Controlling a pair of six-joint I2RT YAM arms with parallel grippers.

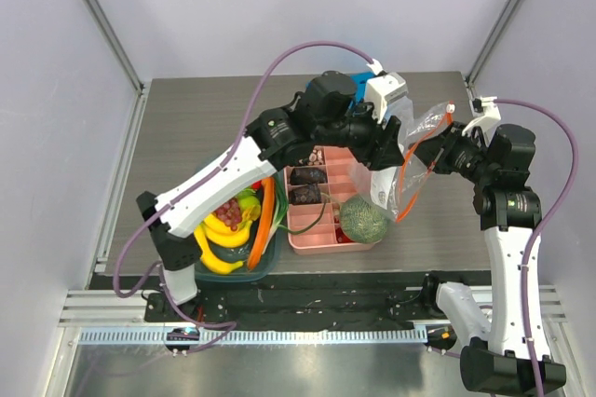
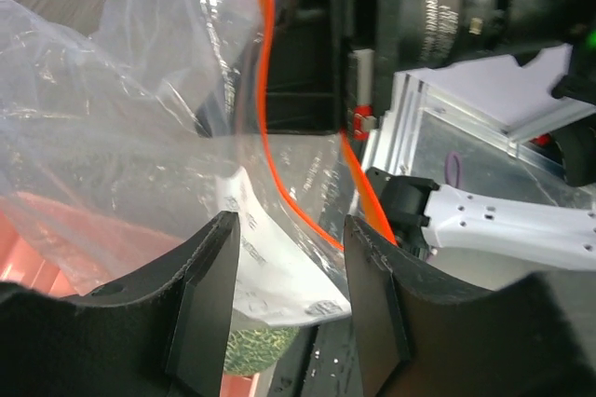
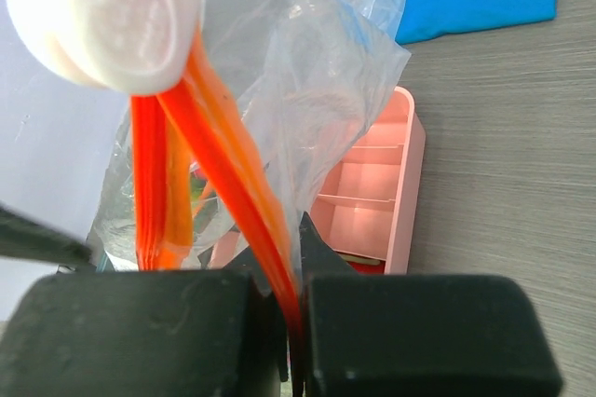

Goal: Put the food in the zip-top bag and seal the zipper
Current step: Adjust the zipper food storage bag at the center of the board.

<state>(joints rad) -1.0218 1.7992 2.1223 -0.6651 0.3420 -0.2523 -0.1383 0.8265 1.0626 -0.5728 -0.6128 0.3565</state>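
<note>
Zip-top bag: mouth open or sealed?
Open. The zip-top bag has the two orange-red strips of its zipper running apart in the right wrist view; the right gripper is shut on only one.

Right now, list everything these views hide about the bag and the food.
- Top view: whether the melon sits inside the bag or beside it; crinkled film overlaps it.
- Top view: much of the fruit in the basket, under the left arm.
- Right wrist view: the zipper far end, behind a blurred white disc.
</note>
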